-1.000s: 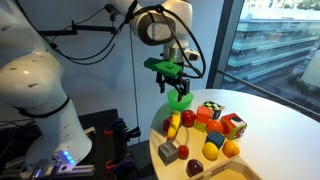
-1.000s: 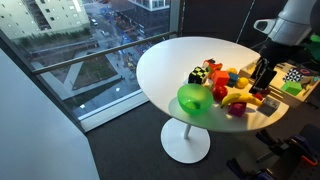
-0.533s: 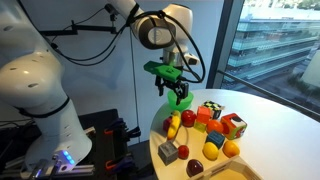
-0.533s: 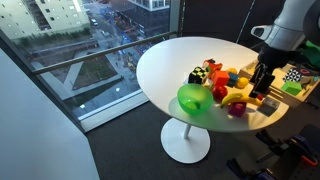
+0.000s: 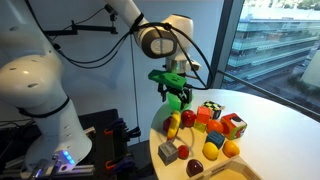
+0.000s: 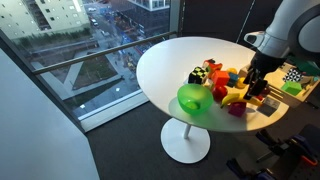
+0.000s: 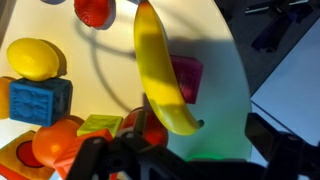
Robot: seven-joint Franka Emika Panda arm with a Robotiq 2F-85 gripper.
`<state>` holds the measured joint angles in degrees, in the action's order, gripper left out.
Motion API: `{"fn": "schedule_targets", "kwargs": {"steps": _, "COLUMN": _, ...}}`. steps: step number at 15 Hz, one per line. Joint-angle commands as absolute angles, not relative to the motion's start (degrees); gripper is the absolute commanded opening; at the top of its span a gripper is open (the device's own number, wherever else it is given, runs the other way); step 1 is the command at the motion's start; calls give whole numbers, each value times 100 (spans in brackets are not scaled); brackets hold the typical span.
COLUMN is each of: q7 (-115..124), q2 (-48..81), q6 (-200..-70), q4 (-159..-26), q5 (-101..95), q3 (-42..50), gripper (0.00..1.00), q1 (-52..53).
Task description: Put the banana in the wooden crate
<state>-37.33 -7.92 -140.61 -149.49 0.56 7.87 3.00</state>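
The yellow banana [image 7: 160, 70] lies on the white round table [image 5: 270, 120] among the toys, close under the camera in the wrist view. It also shows in both exterior views [image 5: 173, 126] [image 6: 237, 98]. My gripper [image 7: 185, 150] is open and empty, its dark fingers on either side of the banana's lower end, hovering well above it [image 5: 178, 98] [image 6: 255, 88]. The wooden crate [image 5: 235, 172] is a pale box partly in view at the table's near edge.
A green bowl [image 6: 195, 97] stands at the table edge next to the banana. Around it lie a red fruit [image 7: 92, 10], a yellow lemon [image 7: 35, 57], a blue block [image 7: 40, 100], a magenta block [image 7: 185, 78] and other toys [image 5: 215, 125].
The gripper has come down and moved a little toward the table, closer to the banana. The toys have not moved.
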Motion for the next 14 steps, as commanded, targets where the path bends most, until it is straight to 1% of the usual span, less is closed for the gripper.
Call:
{"fn": "schedule_targets", "kwargs": {"steps": 1, "q7": -4159, "q2": -569, "q6": -14353, "q4": -14933, "q5": 196, "q3": 729, "gripper": 100, "q1": 207}}
{"fn": "schedule_targets", "kwargs": {"steps": 13, "q7": -4677, "q2": 103, "q6": -15036, "q4": -14904, "q5": 167, "q3": 605, "gripper": 100, "q1": -75}}
{"fn": "schedule_targets", "kwargs": {"steps": 14, "q7": -4676, "q2": 161, "q6": -15078, "q4": -14896, "q5": 157, "q3": 592, "gripper": 93, "q1": -108}}
